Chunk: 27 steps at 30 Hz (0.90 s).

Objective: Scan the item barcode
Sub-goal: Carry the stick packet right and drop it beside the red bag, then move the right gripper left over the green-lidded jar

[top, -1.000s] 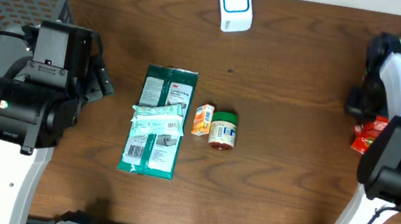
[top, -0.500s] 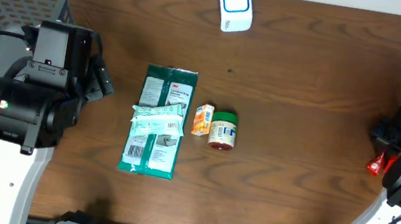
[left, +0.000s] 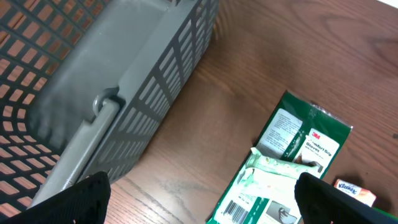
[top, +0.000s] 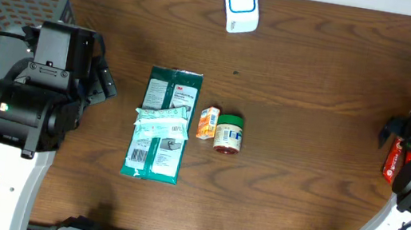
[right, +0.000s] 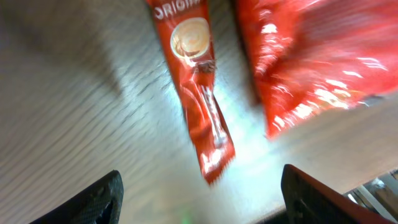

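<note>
Right gripper is opening wide, releasing a red sachet beside another red packet, apparently finishing that item; left gripper is hanging open, empty.

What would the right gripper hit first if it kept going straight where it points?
Probably the red sachet, which lies on the table right ahead of the right gripper; the red bag sits off to the side. Depth is unclear.

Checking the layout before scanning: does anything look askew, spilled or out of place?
A pale green packet lies crooked across the middle of the green 3M pack, covering part of its label. Nothing looks spilled or damaged.
</note>
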Each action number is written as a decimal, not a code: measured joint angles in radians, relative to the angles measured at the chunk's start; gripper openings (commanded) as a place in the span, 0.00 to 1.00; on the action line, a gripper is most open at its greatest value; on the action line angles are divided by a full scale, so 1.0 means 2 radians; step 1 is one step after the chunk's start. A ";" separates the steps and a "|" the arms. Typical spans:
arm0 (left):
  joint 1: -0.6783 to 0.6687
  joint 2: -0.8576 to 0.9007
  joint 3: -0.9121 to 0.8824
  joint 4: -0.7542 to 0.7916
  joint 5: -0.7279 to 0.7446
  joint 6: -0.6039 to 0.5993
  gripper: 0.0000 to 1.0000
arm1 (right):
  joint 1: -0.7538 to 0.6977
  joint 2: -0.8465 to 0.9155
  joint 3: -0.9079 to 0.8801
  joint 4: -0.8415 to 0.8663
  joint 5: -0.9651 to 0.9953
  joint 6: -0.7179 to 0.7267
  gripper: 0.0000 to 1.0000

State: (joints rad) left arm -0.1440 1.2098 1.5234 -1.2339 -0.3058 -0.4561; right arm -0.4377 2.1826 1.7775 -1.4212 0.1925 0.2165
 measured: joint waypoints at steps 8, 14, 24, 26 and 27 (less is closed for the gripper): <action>0.000 0.000 0.000 0.000 0.000 0.000 0.95 | 0.007 -0.018 0.085 -0.090 -0.166 -0.063 0.80; 0.000 0.000 0.000 0.000 0.000 0.000 0.95 | 0.059 -0.018 0.083 -0.092 -0.309 -0.132 0.79; 0.000 0.000 0.000 0.000 0.000 0.000 0.95 | 0.193 -0.018 0.082 -0.082 -0.358 -0.154 0.78; 0.000 0.000 0.000 0.000 0.000 0.000 0.95 | 0.219 -0.018 0.082 -0.072 -0.360 -0.151 0.78; 0.000 0.000 0.000 0.000 0.000 0.000 0.95 | 0.233 -0.018 0.082 -0.065 -0.360 -0.147 0.78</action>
State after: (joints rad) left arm -0.1440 1.2098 1.5234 -1.2339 -0.3058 -0.4561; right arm 0.0280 2.1468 1.9408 -1.5513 -0.5278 -0.0769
